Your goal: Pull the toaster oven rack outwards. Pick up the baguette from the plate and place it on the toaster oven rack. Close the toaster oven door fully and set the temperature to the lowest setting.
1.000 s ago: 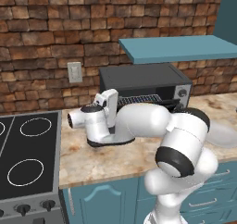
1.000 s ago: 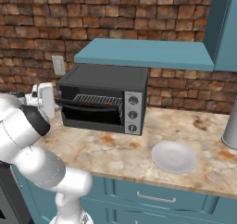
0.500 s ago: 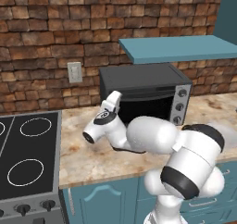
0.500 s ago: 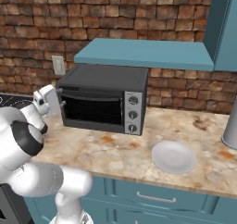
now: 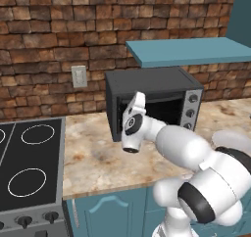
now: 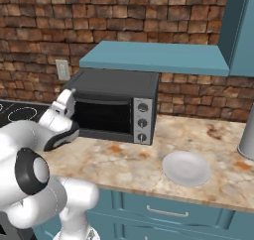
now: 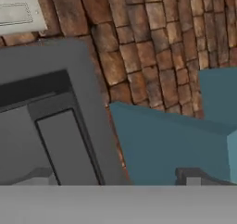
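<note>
The dark grey toaster oven point(image 5: 147, 82) point(image 6: 116, 83) stands on the counter against the brick wall. Its door point(image 6: 101, 116) point(image 5: 164, 111) is up and shut. Three knobs point(image 6: 143, 122) run down its silver side panel. The rack and the baguette are hidden. The white plate point(image 6: 187, 168) lies bare on the counter, right of the oven. My gripper point(image 5: 138, 101) point(image 6: 67, 96) point(image 7: 115, 177) points upward at the oven's front left corner, open, with nothing between its fingers. The hand view looks across the oven's top point(image 7: 41, 61) and door.
A black stovetop point(image 5: 29, 167) with white rings lies left of the oven. A teal shelf point(image 5: 191, 50) point(image 6: 154, 58) hangs just above the oven. There is a wall outlet point(image 5: 78, 76) behind it and a metal canister point(image 6: 246, 135) at the far right.
The door, down with the rack showing a second ago, is now shut. My gripper has risen from under the door to the oven's upper left front corner.
</note>
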You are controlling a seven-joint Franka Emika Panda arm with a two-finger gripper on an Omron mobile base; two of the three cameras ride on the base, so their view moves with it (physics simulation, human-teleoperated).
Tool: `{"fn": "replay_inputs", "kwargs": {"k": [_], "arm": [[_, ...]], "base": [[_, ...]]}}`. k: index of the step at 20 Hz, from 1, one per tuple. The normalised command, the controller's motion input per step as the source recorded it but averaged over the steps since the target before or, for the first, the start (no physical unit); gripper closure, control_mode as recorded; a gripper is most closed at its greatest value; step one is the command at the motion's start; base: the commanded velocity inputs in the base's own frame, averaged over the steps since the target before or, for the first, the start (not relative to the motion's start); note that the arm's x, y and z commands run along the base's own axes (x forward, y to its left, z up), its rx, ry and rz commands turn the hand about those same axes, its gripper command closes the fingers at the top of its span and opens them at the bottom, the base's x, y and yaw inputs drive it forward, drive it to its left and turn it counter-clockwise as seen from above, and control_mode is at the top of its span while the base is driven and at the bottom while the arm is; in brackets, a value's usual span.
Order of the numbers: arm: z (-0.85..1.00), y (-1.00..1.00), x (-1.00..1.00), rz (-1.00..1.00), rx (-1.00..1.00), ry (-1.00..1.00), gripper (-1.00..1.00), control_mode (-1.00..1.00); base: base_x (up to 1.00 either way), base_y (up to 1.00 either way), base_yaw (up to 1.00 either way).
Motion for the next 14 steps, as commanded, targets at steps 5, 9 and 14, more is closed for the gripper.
{"fn": "replay_inputs", "kwargs": {"k": [5,9,14], "arm": [[0.01,-0.19,0.4,0.41,0.0,-0.24,-1.0,-1.0],[0.09,0.0,-0.29,0.17,-0.01,-0.05,-1.0,-1.0],[0.2,0.01,-0.09,0.06,0.0,0.0,-1.0,-1.0]], "base": [[0.0,0.0,0.0],[0.0,0.0,0.0],[0.0,0.0,0.0]]}}
